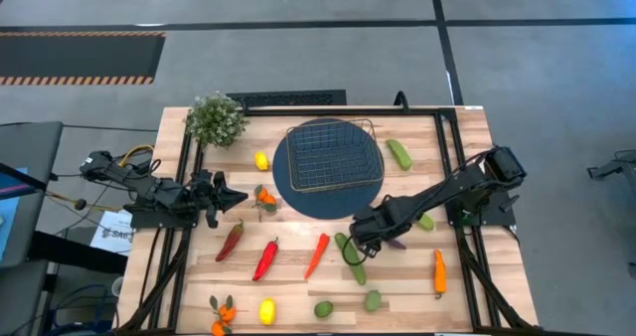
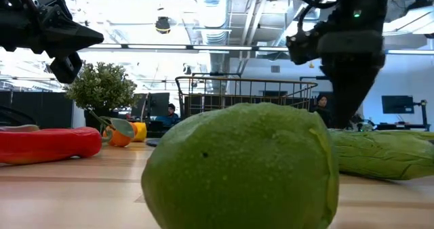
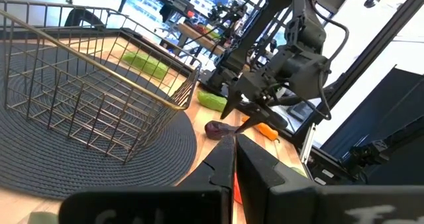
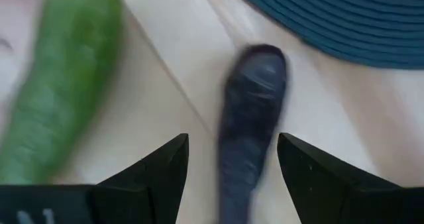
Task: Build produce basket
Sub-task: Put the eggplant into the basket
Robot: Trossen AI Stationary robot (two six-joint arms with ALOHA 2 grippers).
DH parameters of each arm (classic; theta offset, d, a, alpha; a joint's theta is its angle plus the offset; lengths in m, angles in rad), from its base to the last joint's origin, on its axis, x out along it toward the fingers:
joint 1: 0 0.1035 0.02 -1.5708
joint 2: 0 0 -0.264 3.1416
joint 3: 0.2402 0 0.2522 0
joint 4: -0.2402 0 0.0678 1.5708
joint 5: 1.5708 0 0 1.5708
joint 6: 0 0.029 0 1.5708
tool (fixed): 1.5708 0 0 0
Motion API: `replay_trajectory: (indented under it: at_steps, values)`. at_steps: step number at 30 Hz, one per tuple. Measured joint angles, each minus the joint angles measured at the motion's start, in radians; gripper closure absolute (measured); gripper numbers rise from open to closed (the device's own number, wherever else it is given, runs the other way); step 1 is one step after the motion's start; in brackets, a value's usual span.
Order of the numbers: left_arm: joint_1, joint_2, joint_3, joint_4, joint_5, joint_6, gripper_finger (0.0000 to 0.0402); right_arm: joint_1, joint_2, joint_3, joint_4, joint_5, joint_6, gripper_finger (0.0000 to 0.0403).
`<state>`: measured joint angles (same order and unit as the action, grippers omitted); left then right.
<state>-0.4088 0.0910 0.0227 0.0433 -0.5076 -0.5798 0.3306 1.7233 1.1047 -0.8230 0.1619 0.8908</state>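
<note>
Right tool low over the bench, fingers spread wide and empty, with the eggplant lying straight between them. Long axis of the eggplant running away from the tool, roughly in line with the reach, so the fingers straddling it across its narrow width: the one relation that matters for a close. In the high view, eggplant mostly hidden under the right tool, just off the near edge of the blue mat. Cucumber lying beside the eggplant, apart from it, outside one finger; probably clear of the pinch, though hard to tell from the blurred wrist view. Basket on the mat, apparently still empty, up and to the left of the tool in the high view. Left tool hovering near the tangerine, well apart from the eggplant; fingers seemingly nearly together, holding nothing. Right arm plainly the nearer one. Remaining produce scattered across the bench: peppers, lemons, limes.
</note>
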Motion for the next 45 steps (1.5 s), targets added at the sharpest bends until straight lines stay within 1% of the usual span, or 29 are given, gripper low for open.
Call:
replay_trajectory:
  at_steps: [6,14,20,23,24,26,27,29,31,32,36,40,42,45]
  values:
    - [0.000,0.000,0.000,0.000,0.000,0.000,0.0401,-0.008,-0.001,-0.045,0.070,0.006,0.002,0.0149]
    - [0.000,0.000,0.000,0.000,0.000,0.000,0.0401,-0.020,-0.001,-0.069,0.076,0.010,0.001,0.0149]
    - [0.000,0.000,0.000,0.000,-0.001,0.000,0.0401,-0.025,-0.001,-0.118,0.125,0.006,0.002,0.0149]
    - [0.000,0.000,0.000,0.000,-0.001,0.000,0.0402,-0.025,-0.001,-0.123,0.124,0.000,0.025,0.0154]
    - [0.000,0.000,0.000,0.000,-0.001,0.000,0.0401,-0.025,-0.001,-0.123,0.125,-0.001,0.035,0.0160]
    - [0.000,0.000,0.000,0.000,-0.001,-0.001,0.0401,-0.030,-0.001,-0.123,0.125,-0.017,0.064,0.0185]
    - [0.000,0.000,0.000,0.000,-0.001,-0.001,0.0402,-0.033,-0.001,-0.120,0.124,-0.036,0.076,0.0205]
    - [0.000,0.000,0.000,0.000,-0.001,-0.001,0.0402,-0.034,-0.001,-0.108,0.123,-0.068,0.081,0.0258]
    - [0.000,0.000,0.000,0.000,-0.001,-0.001,0.0401,-0.033,-0.001,-0.088,0.124,-0.085,0.080,0.0312]
    - [0.000,0.000,0.000,0.000,-0.001,-0.001,0.0401,-0.029,-0.001,-0.076,0.125,-0.089,0.080,0.0321]
    - [0.000,0.000,0.000,0.000,-0.001,-0.004,0.0401,-0.018,-0.010,0.006,0.113,-0.090,0.080,0.0322]
    - [0.000,0.000,0.000,0.000,-0.001,-0.007,0.0401,-0.019,-0.011,0.162,0.042,-0.084,0.057,0.0322]
    - [0.000,0.000,0.000,0.000,-0.001,-0.008,0.0401,-0.019,-0.011,0.267,-0.001,-0.059,0.012,0.0322]
    - [0.000,0.000,0.000,0.000,0.000,-0.008,0.0401,-0.032,-0.011,0.422,-0.077,0.021,-0.079,0.0322]
